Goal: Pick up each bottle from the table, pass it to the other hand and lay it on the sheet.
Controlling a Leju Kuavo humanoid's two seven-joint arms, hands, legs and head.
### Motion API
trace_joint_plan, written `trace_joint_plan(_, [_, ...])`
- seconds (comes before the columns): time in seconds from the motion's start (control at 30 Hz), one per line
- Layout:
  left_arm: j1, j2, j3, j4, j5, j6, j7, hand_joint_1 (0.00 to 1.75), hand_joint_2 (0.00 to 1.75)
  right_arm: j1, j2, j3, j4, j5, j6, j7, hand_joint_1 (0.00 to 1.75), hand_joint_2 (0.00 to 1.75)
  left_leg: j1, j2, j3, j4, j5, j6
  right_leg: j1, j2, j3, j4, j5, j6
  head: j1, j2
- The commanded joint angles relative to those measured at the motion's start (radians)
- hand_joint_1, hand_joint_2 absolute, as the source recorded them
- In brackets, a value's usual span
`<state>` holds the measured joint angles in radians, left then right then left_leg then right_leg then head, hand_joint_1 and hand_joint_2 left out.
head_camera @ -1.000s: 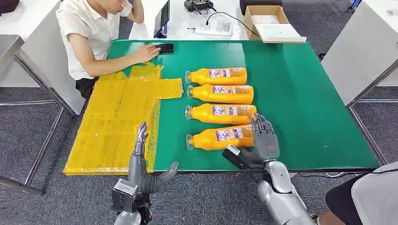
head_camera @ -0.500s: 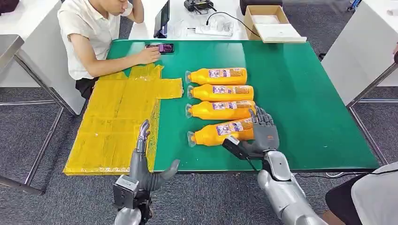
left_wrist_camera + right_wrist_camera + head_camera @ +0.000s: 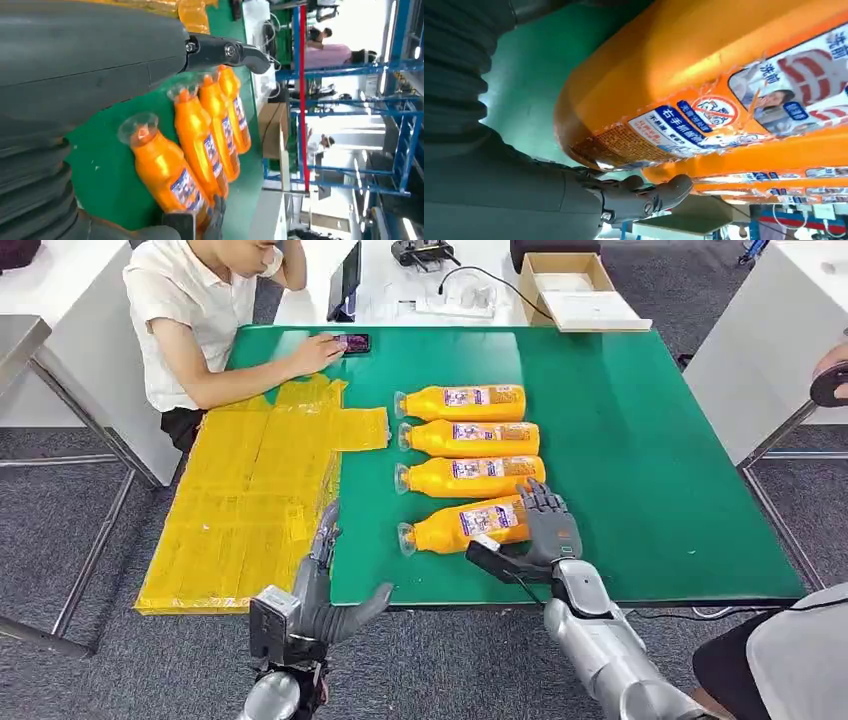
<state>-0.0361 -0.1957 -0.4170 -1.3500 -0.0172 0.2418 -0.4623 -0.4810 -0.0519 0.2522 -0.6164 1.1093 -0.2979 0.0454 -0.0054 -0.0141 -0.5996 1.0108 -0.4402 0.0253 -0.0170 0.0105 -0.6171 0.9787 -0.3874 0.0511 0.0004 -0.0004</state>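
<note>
The right hand [image 3: 550, 530] rests open against the base end of the nearest bottle [image 3: 465, 526] on the green desk [image 3: 640, 440].
Its bottle lies tilted beside three other bottles [image 3: 465, 438] in a row; the right wrist view shows its label close up. The left hand [image 3: 325, 585] hovers at the desk's near edge, fingers spread and holding nothing, beside the yellow sheet [image 3: 250, 500]. A person [image 3: 195, 310] sits at the far corner.

It looks like a factory test hall: blue steel racks [image 3: 400, 100], grey carpet floor [image 3: 60, 540], white work tables [image 3: 760, 350], seated staff.
</note>
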Motion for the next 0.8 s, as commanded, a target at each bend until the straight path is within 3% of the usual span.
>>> trace_joint_plan(0.03, [-0.037,0.020,-0.010,0.078,0.030,-0.046,0.030,0.00,1.75,0.003,0.011,0.049,0.188,-0.010,0.076,-0.031,1.50,1.75,0.002,-0.001,0.008,-0.002,-0.001,-0.002,0.002,-0.003,0.008,-0.003,-0.001,-0.003,0.000,0.000])
trace_joint_plan(0.1, [-0.045,0.020,-0.017,0.084,0.034,-0.052,0.031,0.00,1.75,-0.006,0.009,0.060,0.208,-0.006,0.078,-0.049,1.75,1.75,0.002,0.000,0.010,-0.002,-0.001,-0.002,0.002,-0.003,0.010,-0.003,-0.001,-0.003,0.000,0.000])
trace_joint_plan(0.33, [-0.073,0.024,-0.038,0.101,0.060,-0.071,0.029,0.00,1.75,-0.030,-0.002,0.058,0.262,-0.043,0.151,-0.113,1.75,1.75,0.001,0.002,0.014,-0.001,-0.001,-0.002,0.002,-0.003,0.013,-0.003,0.000,-0.002,0.000,0.000])
trace_joint_plan(0.47, [-0.108,0.030,-0.056,0.135,0.091,-0.085,0.026,0.00,1.75,-0.015,-0.015,-0.022,0.293,-0.178,0.317,-0.217,1.75,1.75,0.002,0.001,0.018,-0.003,-0.001,-0.002,0.002,-0.004,0.018,-0.004,0.000,-0.003,0.000,0.000])
trace_joint_plan(0.53, [-0.118,0.030,-0.063,0.141,0.096,-0.088,0.024,0.00,1.75,-0.009,-0.022,-0.020,0.297,-0.187,0.337,-0.221,1.75,1.75,0.002,-0.001,0.019,-0.003,-0.001,-0.002,0.003,-0.005,0.019,-0.005,0.000,-0.003,0.000,0.000])
trace_joint_plan(0.67, [-0.120,0.032,-0.067,0.143,0.099,-0.089,0.023,0.00,1.75,-0.012,-0.024,-0.005,0.301,-0.180,0.350,-0.217,1.75,1.75,0.002,0.001,0.027,-0.003,-0.003,-0.001,0.004,-0.003,0.022,-0.005,-0.001,-0.003,0.000,0.000])
trace_joint_plan(0.77, [-0.136,0.031,-0.080,0.156,0.106,-0.095,0.021,0.00,1.75,-0.002,-0.036,-0.008,0.308,-0.217,0.439,-0.251,1.75,1.75,0.003,-0.001,0.031,-0.004,-0.006,-0.001,0.005,-0.005,0.019,-0.007,-0.005,-0.006,0.000,0.000])
trace_joint_plan(0.8, [-0.137,0.030,-0.079,0.156,0.107,-0.095,0.020,0.00,1.75,0.000,-0.035,-0.014,0.311,-0.227,0.454,-0.265,1.75,1.75,0.002,0.002,0.038,-0.002,-0.011,0.001,0.004,-0.001,0.026,-0.004,-0.010,-0.004,0.000,0.000])
